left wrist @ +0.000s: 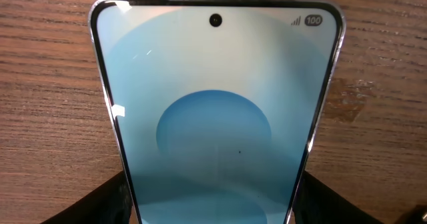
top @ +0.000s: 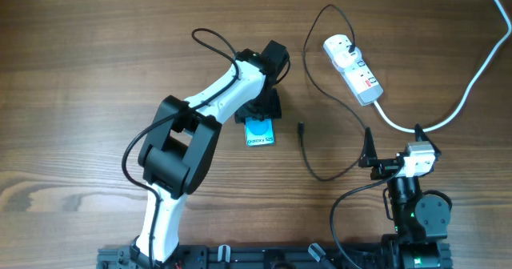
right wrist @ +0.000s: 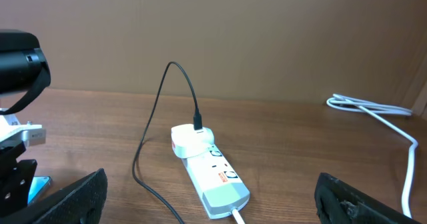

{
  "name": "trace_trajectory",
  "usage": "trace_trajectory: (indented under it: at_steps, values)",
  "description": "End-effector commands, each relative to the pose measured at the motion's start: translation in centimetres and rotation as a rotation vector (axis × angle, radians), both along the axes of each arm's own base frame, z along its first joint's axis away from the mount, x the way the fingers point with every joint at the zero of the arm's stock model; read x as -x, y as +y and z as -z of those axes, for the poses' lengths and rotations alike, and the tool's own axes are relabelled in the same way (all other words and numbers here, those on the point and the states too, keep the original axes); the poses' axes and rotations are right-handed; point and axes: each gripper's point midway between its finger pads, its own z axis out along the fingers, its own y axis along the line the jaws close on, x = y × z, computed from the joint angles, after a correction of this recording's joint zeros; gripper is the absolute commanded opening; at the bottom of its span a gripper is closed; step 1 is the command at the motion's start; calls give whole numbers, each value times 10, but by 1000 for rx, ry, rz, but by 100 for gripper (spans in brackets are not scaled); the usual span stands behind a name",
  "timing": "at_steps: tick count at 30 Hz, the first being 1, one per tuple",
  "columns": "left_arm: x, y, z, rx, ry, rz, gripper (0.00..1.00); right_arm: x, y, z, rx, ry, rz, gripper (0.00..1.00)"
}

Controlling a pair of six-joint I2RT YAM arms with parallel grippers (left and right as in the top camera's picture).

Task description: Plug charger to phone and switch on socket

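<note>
Lowest in the overhead frame, at the lower right, my right gripper (right wrist: 210, 177) stands with its fingers spread wide and nothing between them. In the right wrist view they frame the socket.

A little higher, the charger (top: 320, 178) loops across the table (top: 80, 61) and its connector tip (top: 301, 128) lies bare on the wood, right of the phone (top: 260, 131) and apart from it.

The phone lies flat and screen up in the middle of the overhead frame. My left gripper (top: 261, 115) is down over it. In the left wrist view its dark fingers (left wrist: 100, 201) sit at the bottom corners, one on each long edge of the phone. I cannot tell whether they pinch it or merely flank it.

Farthest off, at the upper right of the overhead frame, the socket (top: 354, 67) lies at a slant. The charger's other end is plugged in at its upper end, and its thick white cord (top: 472, 77) sweeps off toward the right edge.
</note>
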Motion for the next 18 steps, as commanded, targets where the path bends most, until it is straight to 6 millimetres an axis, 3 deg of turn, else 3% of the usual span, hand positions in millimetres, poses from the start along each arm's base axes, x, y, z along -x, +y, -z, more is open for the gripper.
trace_trajectory:
  at_steps: [1, 7, 18]
  values:
    - [6, 8, -4, 10, 15, -4, 68, 0, 1, -1, 5, -6, -8, 100]
    - [3, 7, -18, 27, -13, -6, 69, 0, 1, -1, 5, -6, -8, 100]
    - [2, 21, -20, 71, 40, -65, 69, 0, 1, -1, 4, -6, -8, 100]
